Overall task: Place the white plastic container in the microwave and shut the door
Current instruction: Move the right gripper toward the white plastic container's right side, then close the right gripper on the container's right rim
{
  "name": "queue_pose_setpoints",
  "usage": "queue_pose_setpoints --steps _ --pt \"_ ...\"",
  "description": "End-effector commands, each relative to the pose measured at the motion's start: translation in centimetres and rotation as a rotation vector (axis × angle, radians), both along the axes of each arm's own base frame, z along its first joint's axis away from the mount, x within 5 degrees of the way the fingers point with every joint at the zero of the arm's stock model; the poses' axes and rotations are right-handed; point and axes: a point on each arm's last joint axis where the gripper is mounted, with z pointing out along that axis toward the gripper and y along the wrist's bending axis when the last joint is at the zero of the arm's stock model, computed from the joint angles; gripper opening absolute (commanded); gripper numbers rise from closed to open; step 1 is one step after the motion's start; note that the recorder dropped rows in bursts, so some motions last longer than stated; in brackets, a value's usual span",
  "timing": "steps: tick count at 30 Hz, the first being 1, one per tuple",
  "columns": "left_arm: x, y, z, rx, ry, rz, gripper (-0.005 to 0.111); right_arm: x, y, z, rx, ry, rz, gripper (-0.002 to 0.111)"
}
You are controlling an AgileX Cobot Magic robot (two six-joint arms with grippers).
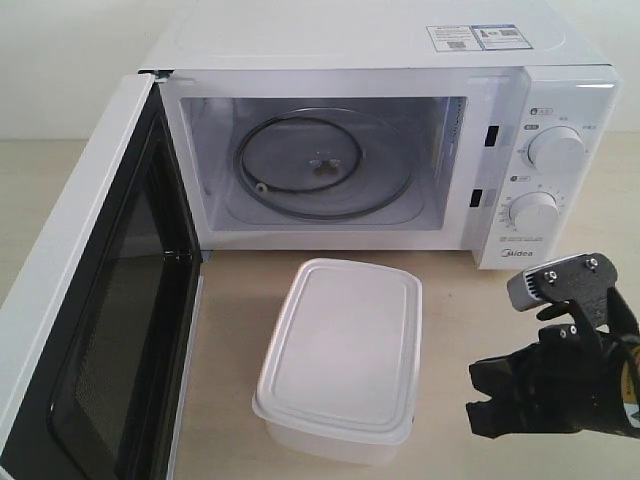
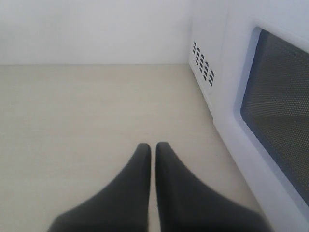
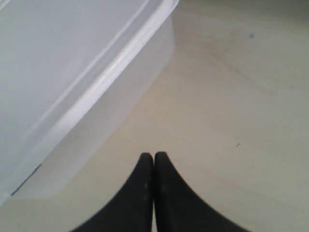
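Note:
The white microwave (image 1: 350,40) stands at the back with its glass turntable (image 1: 300,165) showing. Its door (image 1: 110,330) is swung wide open to the left; the left wrist view shows the door's outer face and dark window (image 2: 275,106). The white plastic container (image 1: 340,360), lid on, rests on the table in front of the open cavity. My right gripper (image 1: 478,395) hangs low just right of the container, apart from it and shut on nothing (image 3: 153,154); the container's wall (image 3: 96,111) lies close beside it. My left gripper (image 2: 153,145) is shut and empty, outside the door, hidden from the exterior view.
Two round dials (image 1: 555,150) sit on the microwave's right panel. Vent holes (image 2: 203,60) mark the microwave's left side. Light wooden tabletop (image 2: 87,111) spreads left of the door, and a strip of table (image 1: 450,300) separates the container from the microwave front.

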Motion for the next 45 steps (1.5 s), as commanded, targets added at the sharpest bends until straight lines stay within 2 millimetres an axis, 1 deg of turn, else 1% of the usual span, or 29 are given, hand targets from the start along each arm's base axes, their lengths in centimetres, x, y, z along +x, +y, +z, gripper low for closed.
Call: queue_pose_setpoints --steps 1,7,9,12,15,16,17,18,19,20,23,26,29,31,34,36,39,42,45 --pt "0.0 0.0 -0.1 -0.012 -0.002 0.006 0.004 -0.7 0.3 0.2 0.102 0.005 -0.014 0.000" --pt "0.0 0.0 -0.1 -0.012 -0.002 0.006 0.004 -0.5 0.3 0.3 0.137 0.018 -0.044 0.000" --pt "0.0 0.0 -0.1 -0.012 -0.002 0.006 0.004 -0.3 -0.4 0.3 0.145 0.030 -0.082 0.000" --pt "0.0 0.0 -0.1 -0.012 -0.002 0.006 0.004 0.2 -2.1 0.3 0.182 0.056 -0.156 0.000" --pt "0.0 0.0 -0.1 -0.012 -0.002 0.006 0.004 0.3 -4.0 0.6 0.267 0.079 -0.178 0.000" --pt "0.0 0.0 -0.1 -0.012 -0.002 0.006 0.004 0.3 -4.5 0.8 0.320 0.093 -0.175 0.000" --pt "0.0 0.0 -0.1 -0.012 -0.002 0.006 0.004 0.2 -4.9 1.2 0.446 0.114 -0.161 0.000" --pt "0.0 0.0 -0.1 -0.012 -0.002 0.006 0.004 0.1 -5.0 1.4 0.516 0.123 -0.141 0.000" --pt "0.0 0.0 -0.1 -0.012 -0.002 0.006 0.004 -0.2 -4.7 1.6 0.620 0.164 -0.097 0.000" --pt "0.0 0.0 -0.1 -0.012 -0.002 0.006 0.004 -0.3 -4.6 1.4 0.636 0.197 -0.089 0.000" --pt "0.0 0.0 -0.1 -0.012 -0.002 0.006 0.004 -0.8 -3.9 -0.2 0.636 0.363 -0.088 0.000" --pt "0.0 0.0 -0.1 -0.012 -0.002 0.006 0.004 -1.0 -2.7 -0.6 0.636 0.407 -0.047 0.000" --pt "0.0 0.0 -0.1 -0.012 -0.002 0.006 0.004 -0.6 -1.9 -0.6 0.660 0.403 -0.083 0.001" --pt "0.0 0.0 -0.1 -0.012 -0.002 0.006 0.004 -0.4 -1.6 -0.5 0.673 0.395 -0.112 0.009" --pt "0.0 0.0 -0.1 -0.012 -0.002 0.006 0.004 0.4 -1.6 -0.6 0.673 0.432 -0.198 0.030" --pt "0.0 0.0 -0.1 -0.012 -0.002 0.006 0.004 0.9 -1.6 -0.9 0.637 0.466 -0.241 0.037" --pt "0.0 0.0 -0.1 -0.012 -0.002 0.006 0.004 1.3 -0.7 -0.8 0.604 0.478 -0.223 0.037" --pt "0.0 0.0 -0.1 -0.012 -0.002 0.006 0.004 1.9 0.4 -0.3 0.622 0.468 -0.200 0.037" --pt "0.0 0.0 -0.1 -0.012 -0.002 0.006 0.004 2.6 1.1 -0.1 0.626 0.471 -0.226 0.037"
